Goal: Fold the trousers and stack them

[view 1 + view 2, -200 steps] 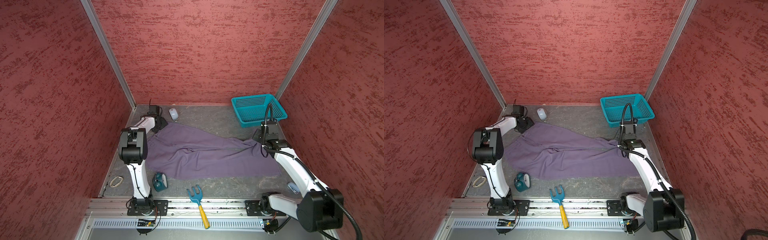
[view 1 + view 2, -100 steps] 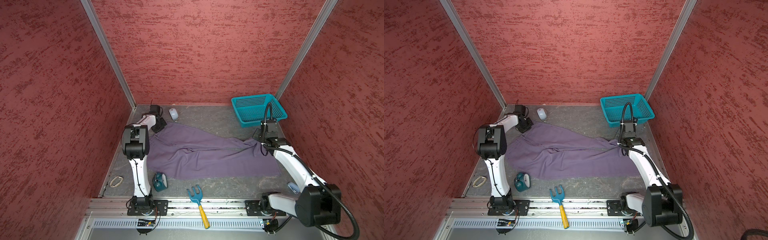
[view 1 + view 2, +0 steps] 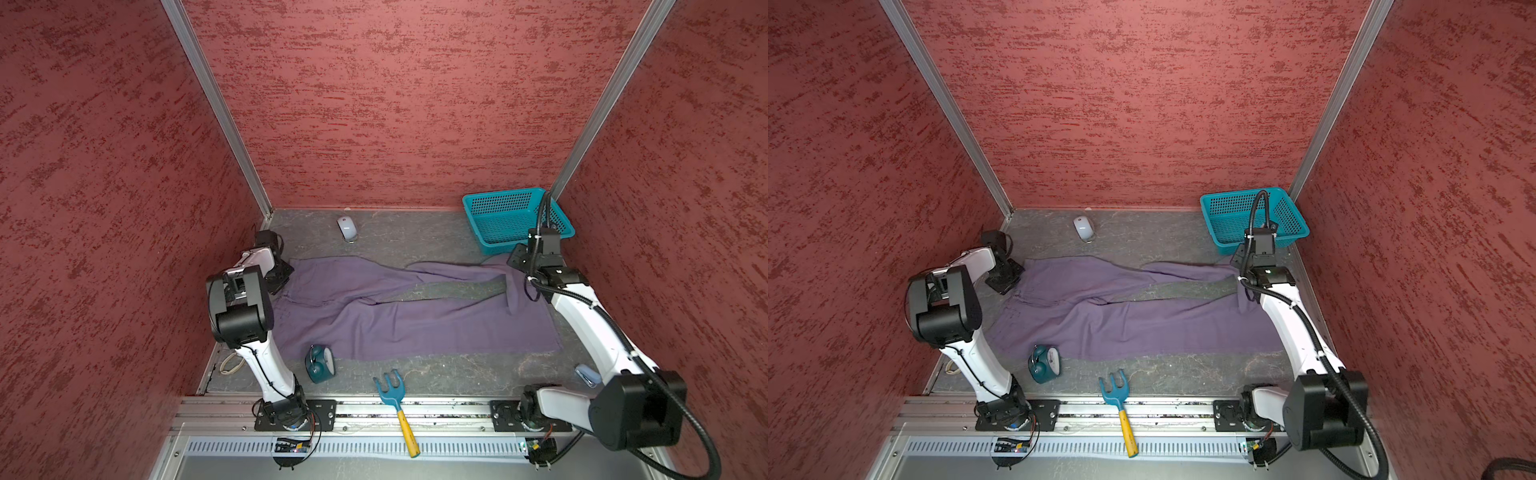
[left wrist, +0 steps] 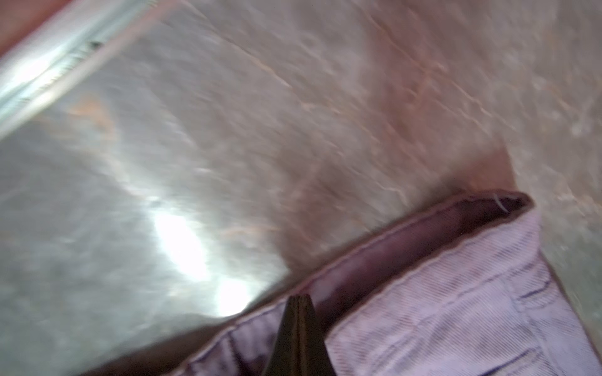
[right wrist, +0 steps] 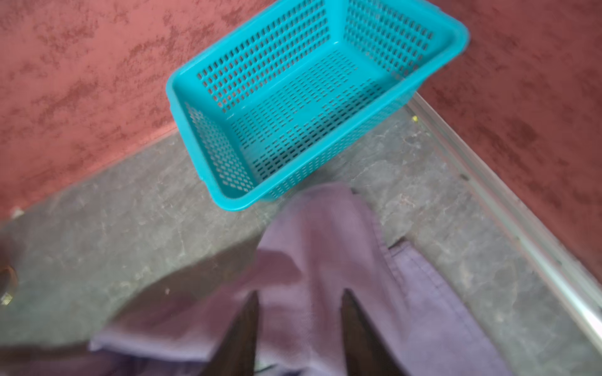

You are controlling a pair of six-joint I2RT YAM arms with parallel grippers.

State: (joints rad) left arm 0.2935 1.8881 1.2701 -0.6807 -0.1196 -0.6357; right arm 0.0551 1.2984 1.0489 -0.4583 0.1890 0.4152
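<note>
The purple-grey trousers (image 3: 415, 328) (image 3: 1142, 328) lie spread on the grey table, waist at the left and both legs running right. At the far corner of the waist, my left gripper (image 3: 287, 272) (image 3: 1014, 276) is shut on the waistband (image 4: 407, 234); the left wrist view shows its fingers pressed together over the hem, gripper (image 4: 298, 298). My right gripper (image 3: 515, 261) (image 3: 1237, 261) (image 5: 299, 293) hangs open just above the end of the far leg (image 5: 325, 228). Cloth falls loose below its fingers.
A teal basket (image 3: 517, 216) (image 3: 1254, 216) (image 5: 325, 97) stands in the back right corner, close to the right gripper. A white mouse (image 3: 346, 227) lies at the back. A teal alarm clock (image 3: 320, 363) and a blue rake (image 3: 395, 399) lie along the front.
The left gripper has shut on the waistband corner and its arm has shifted. The right gripper has opened and let go of the leg end, which is still dropping to the table.
</note>
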